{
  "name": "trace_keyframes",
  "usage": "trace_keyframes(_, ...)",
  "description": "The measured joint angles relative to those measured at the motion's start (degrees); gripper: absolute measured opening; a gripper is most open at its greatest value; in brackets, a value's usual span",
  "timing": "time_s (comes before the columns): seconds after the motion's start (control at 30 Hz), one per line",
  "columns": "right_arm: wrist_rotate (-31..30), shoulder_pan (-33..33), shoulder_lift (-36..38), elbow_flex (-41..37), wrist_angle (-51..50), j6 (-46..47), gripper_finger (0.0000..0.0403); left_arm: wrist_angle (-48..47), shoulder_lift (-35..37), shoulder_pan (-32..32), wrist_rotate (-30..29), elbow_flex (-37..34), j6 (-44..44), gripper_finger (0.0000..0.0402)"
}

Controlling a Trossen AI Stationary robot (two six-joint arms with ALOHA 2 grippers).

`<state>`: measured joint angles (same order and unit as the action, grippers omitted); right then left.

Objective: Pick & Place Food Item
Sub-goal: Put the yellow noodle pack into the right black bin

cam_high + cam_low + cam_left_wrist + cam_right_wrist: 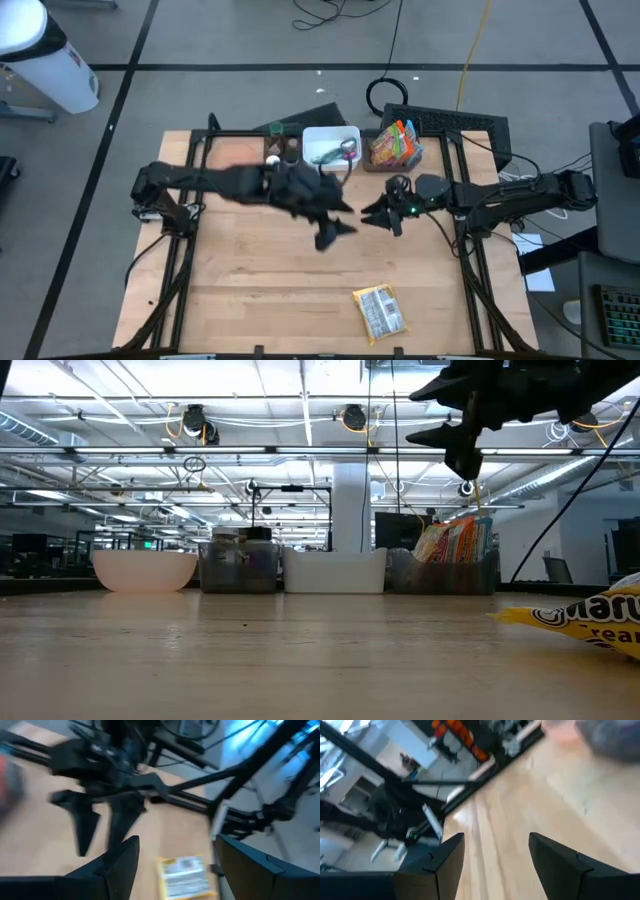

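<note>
A yellow snack packet point(380, 311) lies flat on the wooden counter point(250, 290) in the lower centre-right of the overhead frame, well apart from both arms. The left pincer point(335, 228) hangs in mid-frame with its fingers spread and nothing between them; its wrist camera looks past them down at the packet point(185, 876). The right pincer point(378, 216) hovers just beside it, also spread and empty. Along the frame's upper edge of the counter stand a white bin point(330, 146) and a bin of colourful packets point(395, 145). To grasp well, the right pincer should probably travel toward the bottom of the frame, lower squarely over the packet, and close across its narrow width, since crinkly wrapping may slip.
</note>
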<state>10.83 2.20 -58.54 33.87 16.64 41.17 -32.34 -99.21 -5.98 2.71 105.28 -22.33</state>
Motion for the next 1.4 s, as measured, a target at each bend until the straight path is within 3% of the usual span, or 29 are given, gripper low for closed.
trace_keyframes(0.1, 4.5, -2.7, -0.7, 0.0, -1.3, 1.0, 0.0215, 4.3, -0.1, -2.6, 0.9, -4.6, -4.6, 0.0271)
trace_keyframes(0.27, 11.9, -8.1, -0.7, 0.0, -3.8, 7.5, 0.0215, 3.7, -0.1, -6.2, 2.0, -11.2, -10.2, 0.0271)
trace_keyframes(0.37, 10.9, -13.7, -0.7, 0.0, -6.2, 10.3, 0.0215, 5.5, -0.1, -9.0, 1.8, -14.8, -12.0, 0.0271)
trace_keyframes(0.67, -0.4, -27.5, -6.1, -0.1, -16.8, 19.6, 0.0215, 16.0, -0.1, -15.5, 4.8, -25.6, -18.5, 0.0271)
trace_keyframes(1.03, -0.3, -30.8, -15.9, -0.1, -28.1, 30.8, 0.0215, 24.5, -0.1, -22.4, 2.2, -29.6, -21.7, 0.0271)
trace_keyframes(1.27, -0.2, -30.8, -20.4, 0.0, -17.7, 30.9, 0.0215, 24.8, -0.1, -23.8, 0.2, -29.6, -23.3, 0.0271)
trace_keyframes(1.4, 0.7, -30.8, -23.2, 0.0, -16.5, 31.7, 0.0215, 24.9, -0.1, -23.8, 0.1, -29.6, -23.2, 0.0271)
